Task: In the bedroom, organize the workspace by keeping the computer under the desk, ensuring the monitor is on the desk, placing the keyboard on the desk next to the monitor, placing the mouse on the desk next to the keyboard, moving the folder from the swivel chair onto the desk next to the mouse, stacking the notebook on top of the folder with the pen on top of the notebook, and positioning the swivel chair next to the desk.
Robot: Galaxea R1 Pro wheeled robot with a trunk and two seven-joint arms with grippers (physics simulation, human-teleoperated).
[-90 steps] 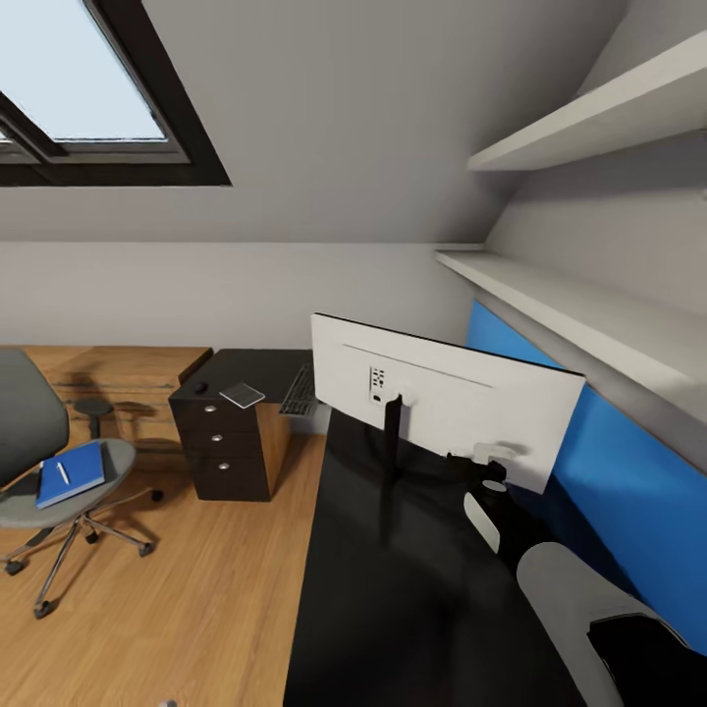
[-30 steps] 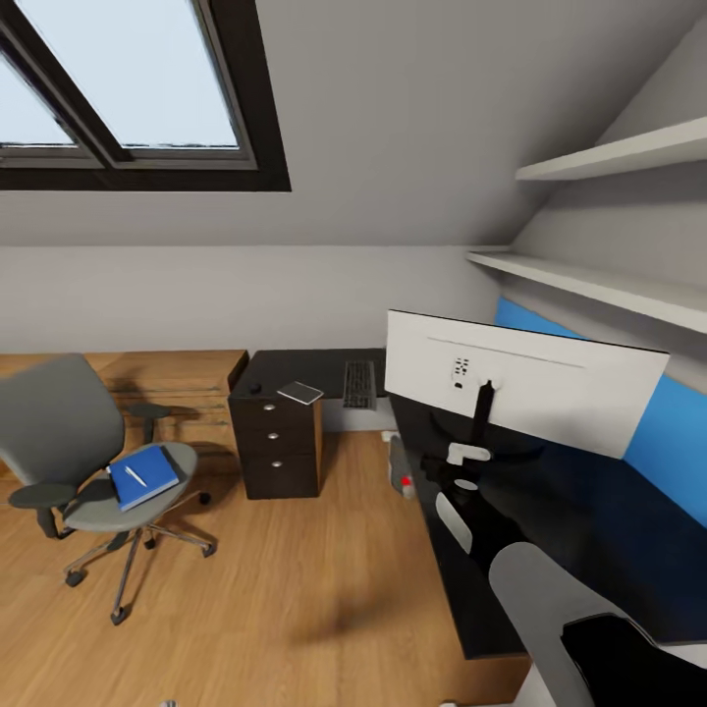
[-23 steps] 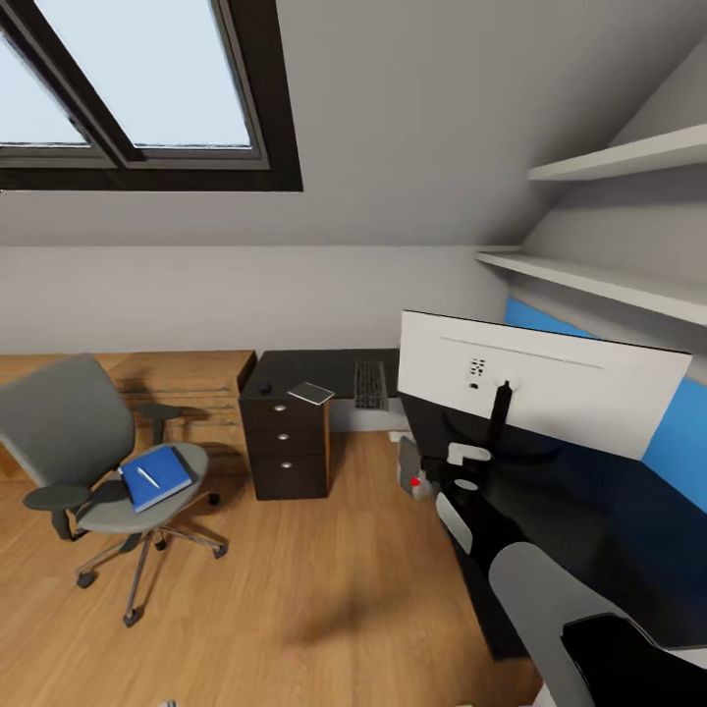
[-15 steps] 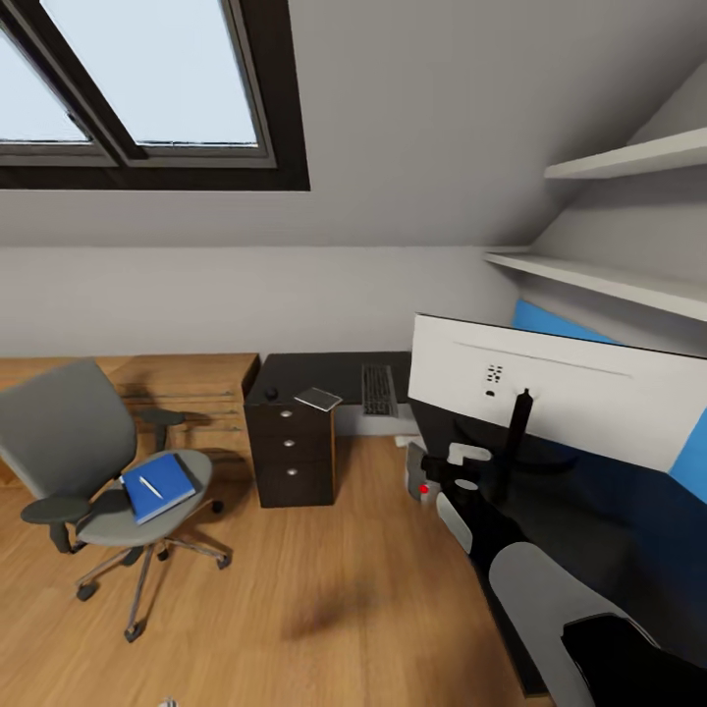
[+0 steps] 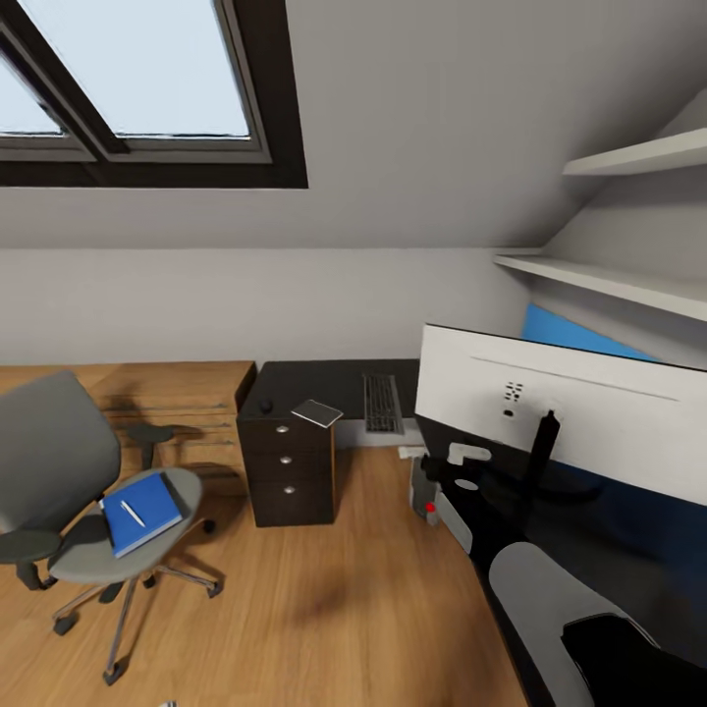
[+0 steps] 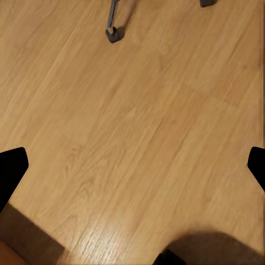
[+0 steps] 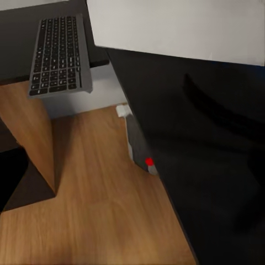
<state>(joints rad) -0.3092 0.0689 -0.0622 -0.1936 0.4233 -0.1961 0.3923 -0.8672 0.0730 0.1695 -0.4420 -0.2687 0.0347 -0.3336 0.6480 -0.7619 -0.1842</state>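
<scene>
- On my head view the desk (image 5: pixel 324 378) runs along the far wall at centre frame and turns down the right side, its drawer unit (image 5: pixel 287 471) standing under the left end.
- The monitor (image 5: pixel 589 412) stands on the right run of the desk, its white back toward me, filling the right middle of the frame.
- The keyboard (image 5: pixel 381 402) lies flat on the far run, just left of the monitor's edge; my right wrist view shows it too (image 7: pixel 58 55), with one end sticking out past the desk edge.
- The notebook (image 5: pixel 317 412) sits on the desk above the drawers, and the mouse (image 5: pixel 266 405) is just left of it.
- The computer (image 5: pixel 424 486) stands on the floor under the desk edge, red dot showing; in the right wrist view (image 7: pixel 141 149) it is tucked against the dark desk side.
- The swivel chair (image 5: pixel 69 491) is at lower left, well apart from the desk, with the folder (image 5: pixel 142 513) on its seat and the pen (image 5: pixel 133 513) lying on the folder.
- Left gripper (image 6: pixel 132 176): dark fingertips sit at opposite frame edges over wooden floor (image 6: pixel 138 127), so it is spread wide, holding nothing.
- Right gripper: I cannot tell its state.
</scene>
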